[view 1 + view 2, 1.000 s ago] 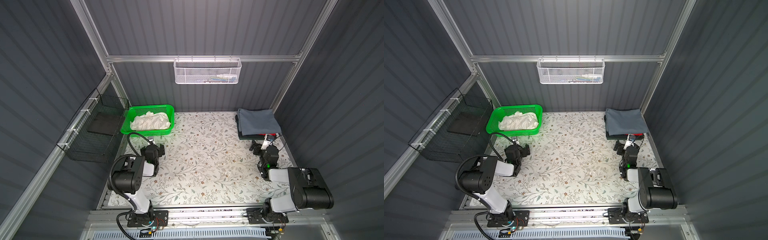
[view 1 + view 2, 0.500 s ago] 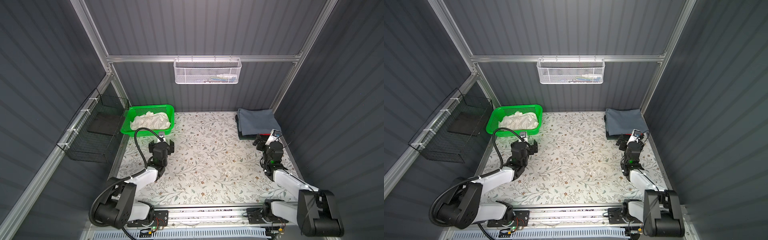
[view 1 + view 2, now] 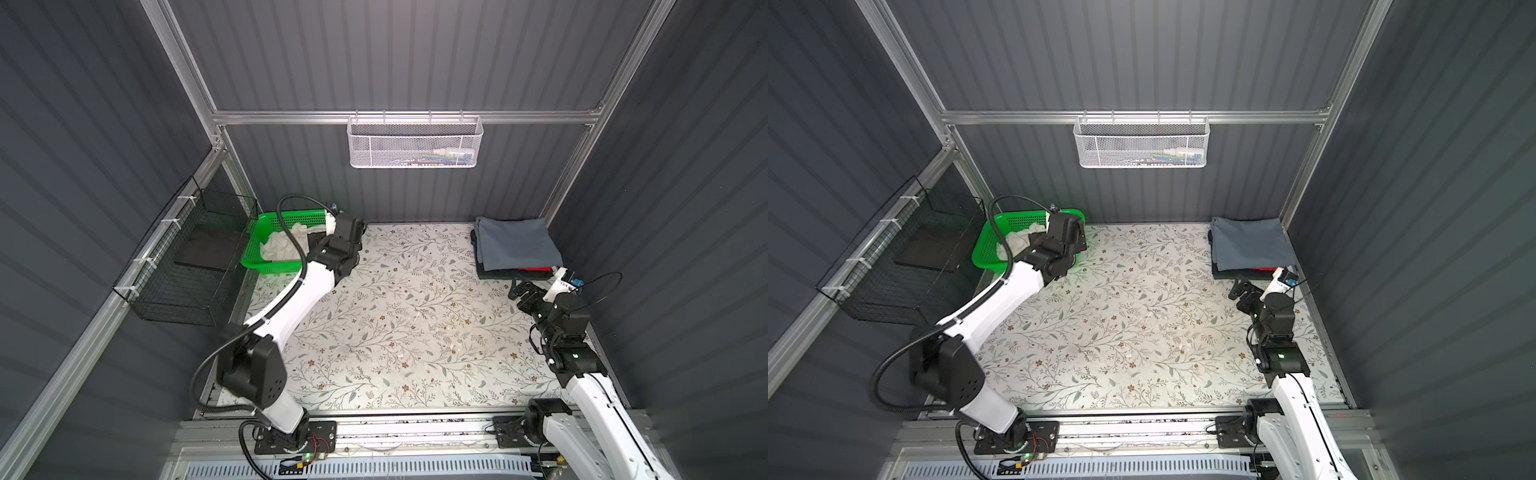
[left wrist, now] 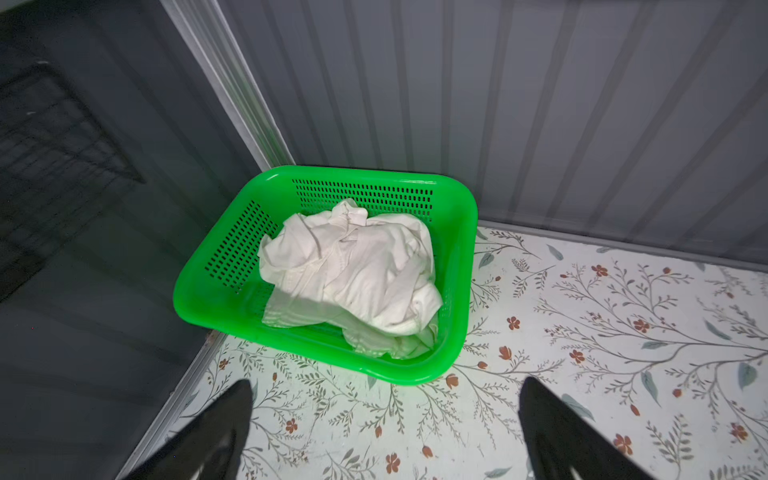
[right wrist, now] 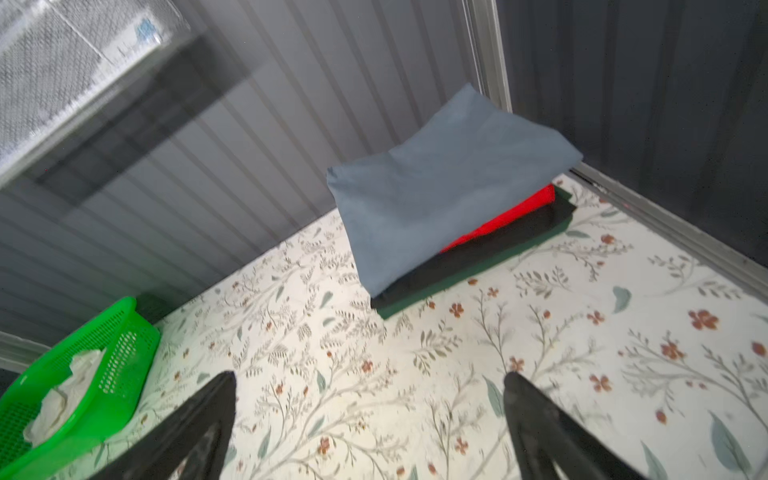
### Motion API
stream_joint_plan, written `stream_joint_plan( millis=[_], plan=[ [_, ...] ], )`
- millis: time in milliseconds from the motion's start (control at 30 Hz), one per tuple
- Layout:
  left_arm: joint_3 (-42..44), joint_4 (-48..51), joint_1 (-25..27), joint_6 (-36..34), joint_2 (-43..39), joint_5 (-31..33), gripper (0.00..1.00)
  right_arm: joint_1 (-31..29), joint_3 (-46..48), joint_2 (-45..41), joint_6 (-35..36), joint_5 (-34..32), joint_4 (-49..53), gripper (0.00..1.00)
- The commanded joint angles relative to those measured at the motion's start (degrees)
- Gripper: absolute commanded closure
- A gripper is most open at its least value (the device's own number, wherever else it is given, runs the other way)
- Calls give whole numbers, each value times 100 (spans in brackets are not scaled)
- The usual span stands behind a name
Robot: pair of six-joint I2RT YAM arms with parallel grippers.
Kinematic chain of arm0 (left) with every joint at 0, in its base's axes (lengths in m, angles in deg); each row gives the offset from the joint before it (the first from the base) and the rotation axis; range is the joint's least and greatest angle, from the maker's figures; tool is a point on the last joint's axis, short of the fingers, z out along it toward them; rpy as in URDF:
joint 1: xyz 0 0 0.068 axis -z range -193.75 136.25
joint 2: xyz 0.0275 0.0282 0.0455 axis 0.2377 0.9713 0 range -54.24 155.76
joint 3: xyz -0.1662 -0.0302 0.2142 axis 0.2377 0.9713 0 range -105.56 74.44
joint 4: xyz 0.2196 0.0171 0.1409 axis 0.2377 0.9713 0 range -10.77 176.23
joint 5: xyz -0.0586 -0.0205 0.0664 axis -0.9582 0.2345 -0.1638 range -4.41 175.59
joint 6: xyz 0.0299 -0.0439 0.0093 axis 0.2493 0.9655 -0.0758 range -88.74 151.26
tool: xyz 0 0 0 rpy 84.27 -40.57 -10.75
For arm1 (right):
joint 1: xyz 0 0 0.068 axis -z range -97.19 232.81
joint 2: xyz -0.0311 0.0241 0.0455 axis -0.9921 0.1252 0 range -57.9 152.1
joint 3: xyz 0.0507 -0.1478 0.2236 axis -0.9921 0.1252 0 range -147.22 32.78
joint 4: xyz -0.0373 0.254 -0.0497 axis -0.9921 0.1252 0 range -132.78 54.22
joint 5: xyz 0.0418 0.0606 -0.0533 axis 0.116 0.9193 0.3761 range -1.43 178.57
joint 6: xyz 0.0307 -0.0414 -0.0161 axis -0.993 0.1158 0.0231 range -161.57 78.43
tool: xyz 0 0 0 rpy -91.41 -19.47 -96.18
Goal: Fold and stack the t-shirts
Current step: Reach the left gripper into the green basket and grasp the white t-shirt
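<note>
1. White tee (image 4: 353, 282): one, crumpled in a heap inside the green basket (image 4: 353, 172) at the table's far left corner. No print shows, and the collar and sleeves cannot be told apart with certainty.
2. Handling (judged): light, soft and limp, with no stiff edge and nothing fragile. It should sag and unfurl when lifted. The cotton looks grippy, not slippery.
3. Hold point (judged): pinch a raised ridge at the top of the heap, where the seamed folds stand proud. A deep grab risks catching the basket's mesh wall or dragging the light basket.
4. Left gripper (image 4: 384, 399): jaws spread wide and empty. The tee lies ahead of them and roughly centred between the fingers, not touching. The basket's near rim sits between the fingertips and the cloth.
5. Folded stack at the far right corner: grey-blue tee (image 5: 436, 187) on top, red tee (image 5: 519, 212) beneath it, dark tee (image 5: 478, 262) lowest. It looks soft but settled, and a nudge would skew it.
6. Right gripper (image 5: 369, 376): jaws wide and empty. The stack lies ahead of them, near but apart, with bare floral cover (image 5: 415, 353) between.
</note>
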Motion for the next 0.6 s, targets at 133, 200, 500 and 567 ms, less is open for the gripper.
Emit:
stream_joint_plan(
  millis=[133, 200, 500, 567],
  plan=[
    [-1824, 1678, -986, 480, 1581, -1471, 0, -66, -172, -521, -97, -366, 1683, 1],
    [-2416, 1948, -1143, 460, 2030, -1553, 0, -73, -161, -666, -282, -330, 1764, 1],
    [-3961, 2446, -1795, 611, 3705, -2207, 0, -61, 19, -999, -728, -103, 1813, 1],
    [-4116, 2494, -1842, 580, 3962, -2251, 0, -64, -43, -888, -756, -76, 1921, 1]
  ],
)
